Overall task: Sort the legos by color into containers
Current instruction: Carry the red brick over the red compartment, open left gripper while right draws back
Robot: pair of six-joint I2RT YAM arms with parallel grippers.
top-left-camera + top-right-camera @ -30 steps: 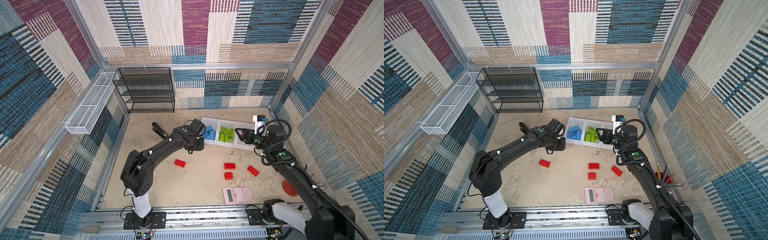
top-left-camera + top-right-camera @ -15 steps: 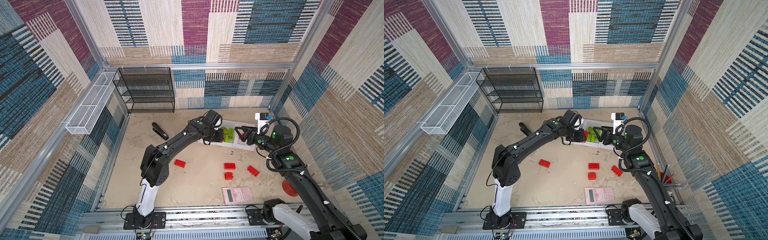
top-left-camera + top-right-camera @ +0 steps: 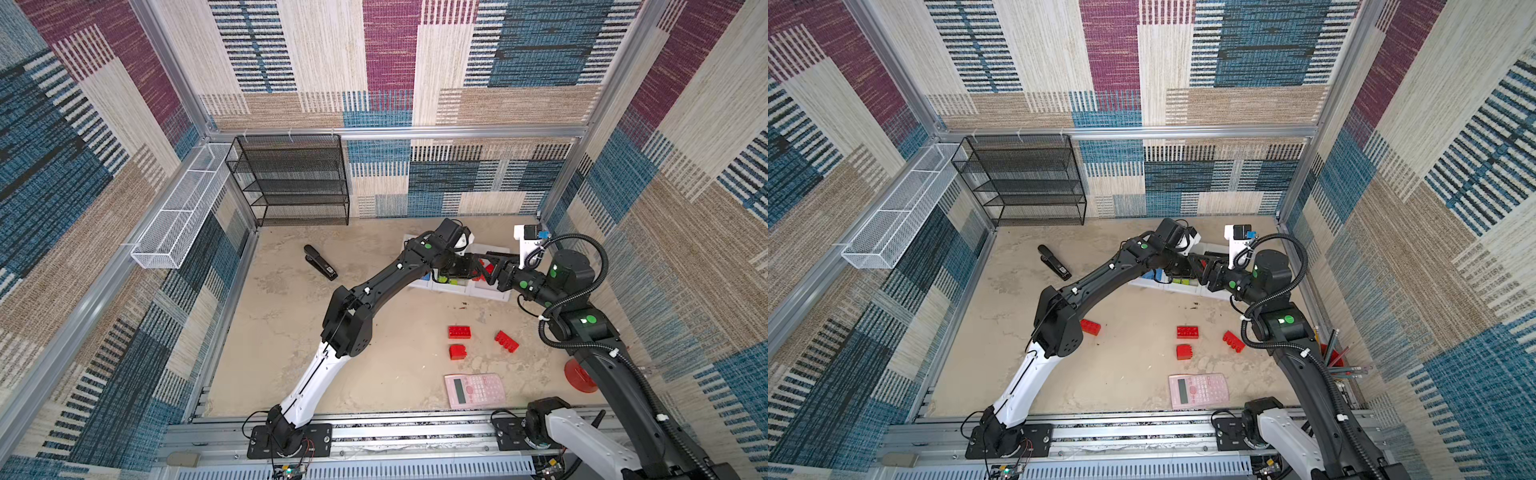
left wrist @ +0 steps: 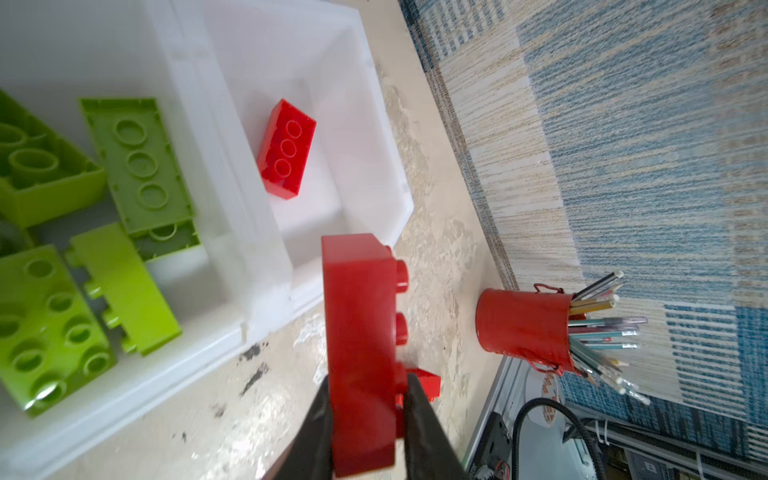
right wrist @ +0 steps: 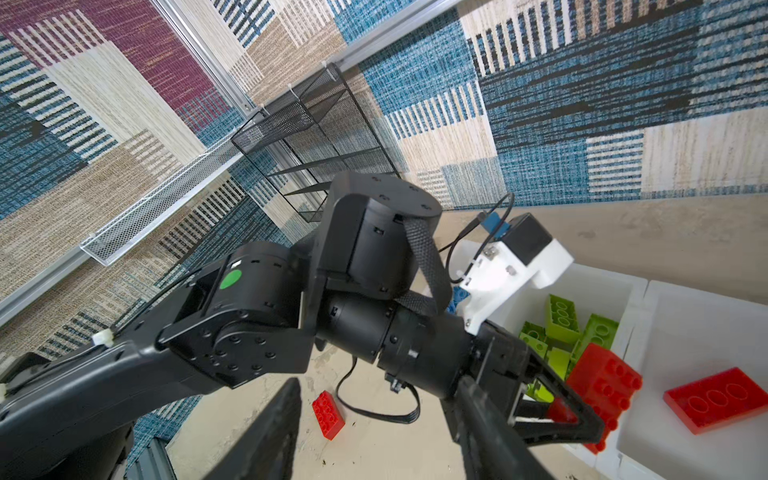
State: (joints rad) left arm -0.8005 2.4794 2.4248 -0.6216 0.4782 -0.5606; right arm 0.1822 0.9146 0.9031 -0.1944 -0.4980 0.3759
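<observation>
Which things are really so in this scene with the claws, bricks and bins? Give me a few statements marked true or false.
1. The left claw grips a red brick. True.
2. The white bin next to the green bricks is empty. False: a second red brick lies in it.
3. Four loose red bricks lie on the floor, as a top view shows. True.
4. The right claw carries a green brick. False: it is open and holds nothing.
5. The calculator is blue. False: it is pink.
</observation>
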